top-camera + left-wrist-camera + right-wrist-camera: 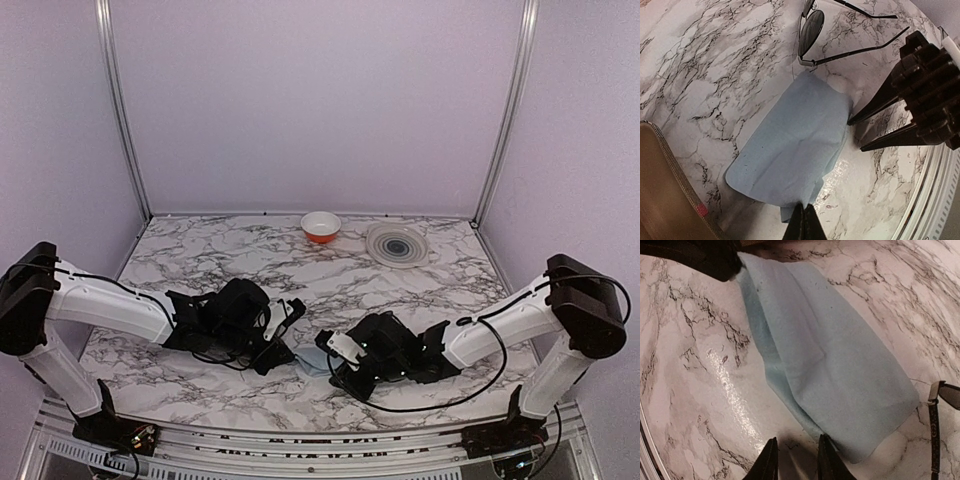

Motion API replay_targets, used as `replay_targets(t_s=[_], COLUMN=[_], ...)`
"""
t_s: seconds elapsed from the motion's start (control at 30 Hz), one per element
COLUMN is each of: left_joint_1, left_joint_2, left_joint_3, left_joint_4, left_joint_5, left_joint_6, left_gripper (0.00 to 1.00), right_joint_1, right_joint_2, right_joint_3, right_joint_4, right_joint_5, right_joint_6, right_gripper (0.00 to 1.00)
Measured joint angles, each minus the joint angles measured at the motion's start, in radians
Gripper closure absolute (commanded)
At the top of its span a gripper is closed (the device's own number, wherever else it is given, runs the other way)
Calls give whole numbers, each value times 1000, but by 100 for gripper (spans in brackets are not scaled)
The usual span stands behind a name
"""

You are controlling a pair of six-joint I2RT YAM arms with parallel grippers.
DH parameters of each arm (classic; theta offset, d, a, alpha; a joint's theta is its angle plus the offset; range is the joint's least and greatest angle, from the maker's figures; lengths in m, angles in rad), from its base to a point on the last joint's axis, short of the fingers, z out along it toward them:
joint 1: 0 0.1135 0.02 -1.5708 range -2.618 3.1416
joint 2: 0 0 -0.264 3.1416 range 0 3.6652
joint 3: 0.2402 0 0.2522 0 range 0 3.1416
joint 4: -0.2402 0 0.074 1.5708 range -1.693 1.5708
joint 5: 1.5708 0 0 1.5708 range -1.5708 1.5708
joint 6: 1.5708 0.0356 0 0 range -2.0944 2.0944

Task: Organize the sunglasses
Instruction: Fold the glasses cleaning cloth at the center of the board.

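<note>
Blue soft cloth (790,145), creased | wire sunglasses (811,30), rounded lenses | marble table (700,60)

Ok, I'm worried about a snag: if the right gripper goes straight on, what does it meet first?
Probably the blue cloth, its near edge just ahead of the right gripper; depth is unclear, so it may pass above it.

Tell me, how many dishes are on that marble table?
2: an orange bowl at the far edge, and a grey ringed plate just to its right. Others may lie hidden.
</note>
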Motion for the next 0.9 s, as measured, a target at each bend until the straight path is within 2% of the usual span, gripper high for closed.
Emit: replay_targets(t_s=[0.7,0.83,0.9], left_joint_1=[0,0,0], left_joint_2=[2,9,11], left_joint_3=[0,0,0], left_joint_4=[5,5,5], left_joint_5=[14,14,15], left_joint_6=[-2,-2,-2], left_gripper=[100,100,100], right_joint_1=[2,3,3], right_joint_2=[58,77,86], right_joint_3=[76,97,109], right_joint_4=[-40,-45,-48], right_joint_5=[147,167,181], right_joint_6=[-21,-19,-17], right_gripper=[72,73,78])
